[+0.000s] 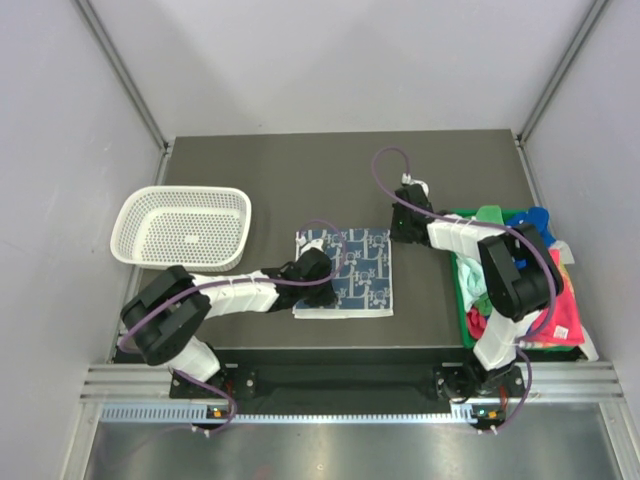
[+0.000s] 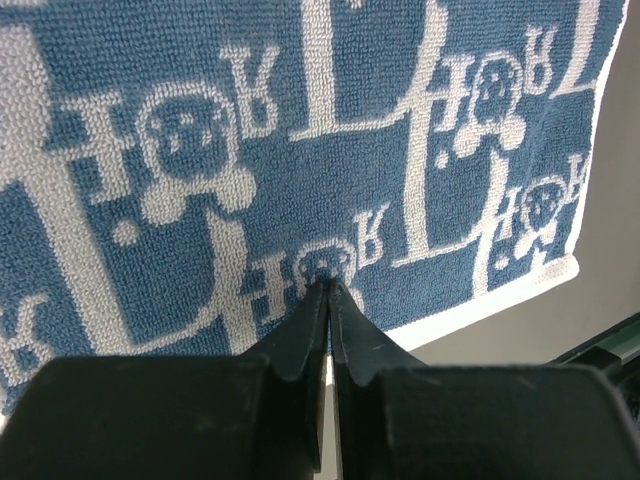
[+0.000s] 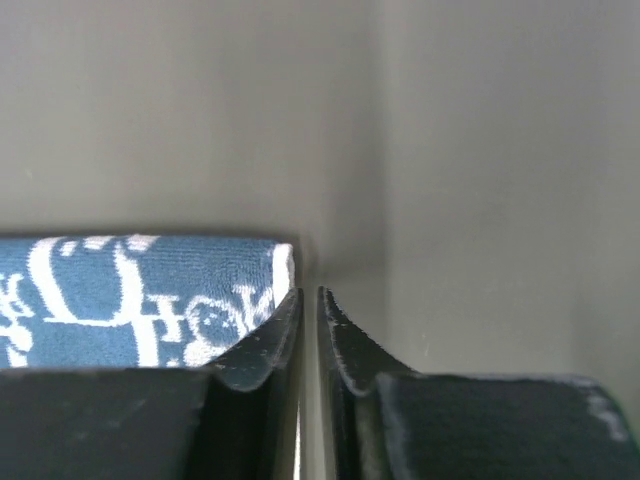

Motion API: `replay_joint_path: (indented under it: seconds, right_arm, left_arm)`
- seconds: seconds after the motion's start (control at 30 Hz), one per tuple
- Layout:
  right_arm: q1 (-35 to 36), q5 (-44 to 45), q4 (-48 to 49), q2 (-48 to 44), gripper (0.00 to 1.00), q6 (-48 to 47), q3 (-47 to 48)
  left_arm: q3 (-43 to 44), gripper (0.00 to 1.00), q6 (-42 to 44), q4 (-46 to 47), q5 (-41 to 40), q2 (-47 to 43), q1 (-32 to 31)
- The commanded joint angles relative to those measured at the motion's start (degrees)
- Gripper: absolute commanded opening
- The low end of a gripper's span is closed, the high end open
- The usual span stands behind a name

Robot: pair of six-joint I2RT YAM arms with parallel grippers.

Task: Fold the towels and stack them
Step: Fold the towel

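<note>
A blue-and-white patterned towel [image 1: 350, 272] lies folded flat in the middle of the table. It fills the left wrist view [image 2: 300, 150], and its corner shows in the right wrist view [image 3: 130, 295]. My left gripper [image 1: 318, 266] is shut and empty, its tips [image 2: 328, 287] resting on the towel's left part. My right gripper [image 1: 405, 228] is shut and empty, just off the towel's far right corner [image 3: 308, 295]. More towels, green [image 1: 488, 216], royal blue [image 1: 537, 216] and pink/red [image 1: 563, 318], are piled in the bin at the right.
A white mesh basket [image 1: 182, 228] stands at the back left. A green plastic bin [image 1: 463, 275] holding the piled towels stands at the right edge, under my right arm. The table's front edge [image 1: 350, 350] runs just below the folded towel.
</note>
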Motion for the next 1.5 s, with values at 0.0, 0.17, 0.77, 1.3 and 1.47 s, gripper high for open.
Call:
replay_joint_path:
  seconds: [0.0,0.17,0.77,1.3,1.47]
  right_arm:
    - [-0.4,-1.0,2.0,0.0,0.13,-1.5,2.4]
    - [-0.5,-0.8,1.9,-2.8,0.24,-1.7,1.2]
    - [0.9,0.8,-2.8,-8.0,0.34,-3.7,3.3]
    - [3.2,1.7,-4.2,5.0,0.37,-6.0,8.6]
    - [3.1,2.8,-3.0,6.8,0.37,-6.1,8.7]
  left_arm:
    - [0.7,0.09,1.0,-2.3,0.0,1.9,-0.7]
    - [8.2,0.22,3.8,-8.1,-2.5,-0.5,-0.6]
    - [31.4,0.34,16.9,-24.3,-13.9,9.6,17.1]
    - [36.5,0.36,18.9,-24.1,-17.0,21.8,19.8]
    - [35.4,0.37,18.9,-22.1,-16.8,21.4,19.8]
